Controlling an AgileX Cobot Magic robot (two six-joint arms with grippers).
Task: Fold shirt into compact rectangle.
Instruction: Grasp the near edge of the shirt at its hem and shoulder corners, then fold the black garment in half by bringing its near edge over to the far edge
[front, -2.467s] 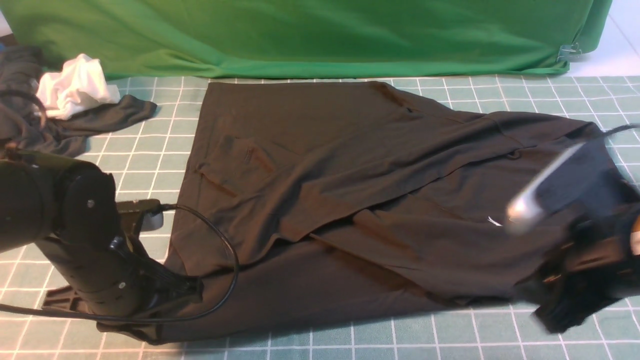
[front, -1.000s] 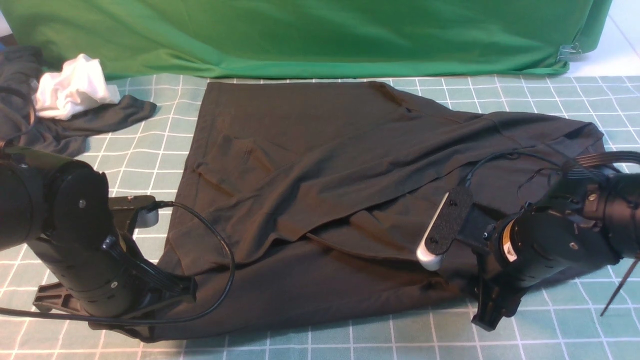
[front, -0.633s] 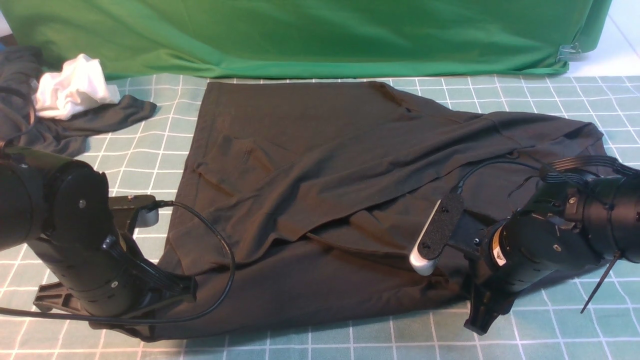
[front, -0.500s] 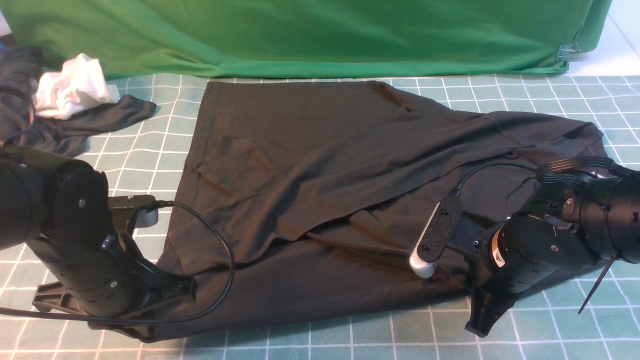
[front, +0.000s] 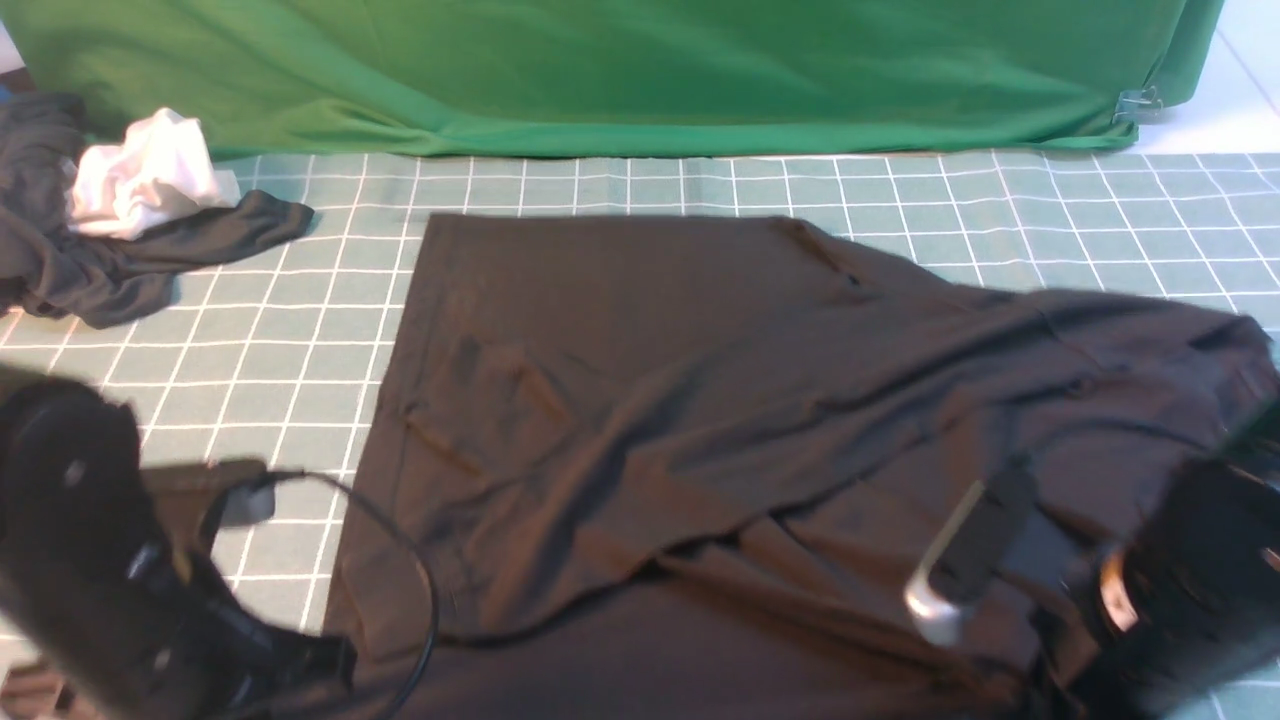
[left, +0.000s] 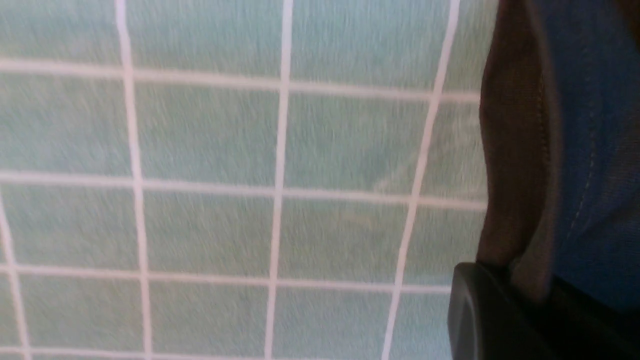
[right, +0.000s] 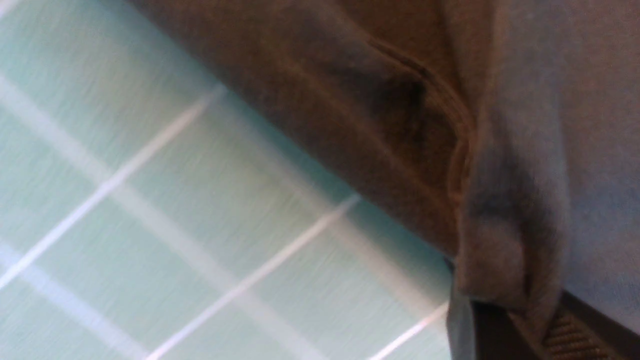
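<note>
The left pincer (left: 530, 295) and right pincer (right: 515, 320) clamp one large black cotton shirt (front: 700, 400); one dark grey garment (front: 100, 270), one white cloth (front: 145, 185) at the far-left corner of the bench (front: 300, 300).

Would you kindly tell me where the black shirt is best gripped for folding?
Take the shirt by its near corners, from the robot's side: the edge there is thin, hemmed, reachable; left end effector and right end effector pinch it so.
</note>
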